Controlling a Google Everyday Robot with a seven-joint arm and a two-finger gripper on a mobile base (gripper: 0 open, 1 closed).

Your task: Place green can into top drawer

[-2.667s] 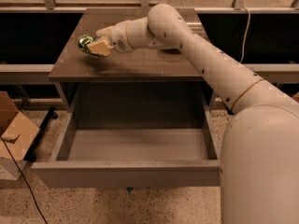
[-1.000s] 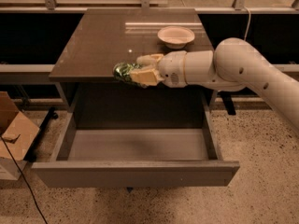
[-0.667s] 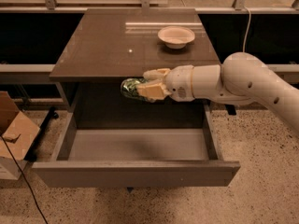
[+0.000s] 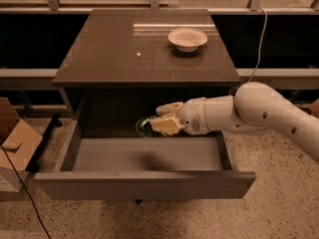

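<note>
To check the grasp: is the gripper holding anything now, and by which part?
Yes. The gripper, above the open top drawer, holds the green can across its body. The can lies sideways and one end sticks out.

My arm comes in from the right edge and bends at a rounded elbow. From there the forearm runs nearly level leftward to the wrist. The hand points left, its pale fingers one above the other and clamped on the green can, which juts out past the fingertips. The drawer lies open beneath the hand, and the tabletop edge is above it.
</note>
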